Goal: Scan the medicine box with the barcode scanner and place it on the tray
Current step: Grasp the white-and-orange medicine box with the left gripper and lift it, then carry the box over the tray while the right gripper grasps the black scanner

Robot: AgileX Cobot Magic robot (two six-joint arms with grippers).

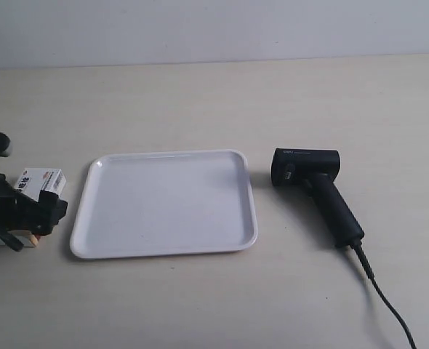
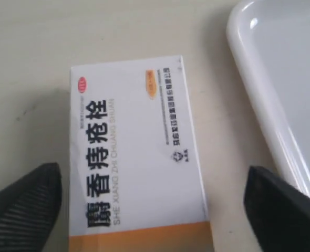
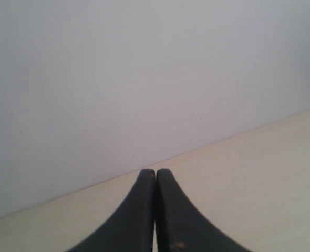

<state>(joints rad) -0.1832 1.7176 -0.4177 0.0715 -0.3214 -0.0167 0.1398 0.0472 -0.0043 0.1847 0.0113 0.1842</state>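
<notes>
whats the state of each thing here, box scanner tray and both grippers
medicine box: flat on the table beside the tray, between open fingers, not gripped
barcode scanner: lying on its side, untouched
tray: nothing on it
left gripper: open, straddling the box
right gripper: shut, holding nothing

In the exterior view the tray (image 1: 163,204) lies on the table (image 1: 200,94) near the middle, with the barcode scanner (image 1: 318,190) just beside its right edge, apart from it, head toward the far side and handle and cable (image 1: 385,298) running toward the near right corner. The medicine box (image 1: 41,181) sits off the tray's left edge, with the left gripper (image 1: 14,211) over it. In the left wrist view the box (image 2: 136,152) lies flat between the 2 spread fingers (image 2: 26,202), the tray rim (image 2: 260,100) just beside it, not touching.
</notes>
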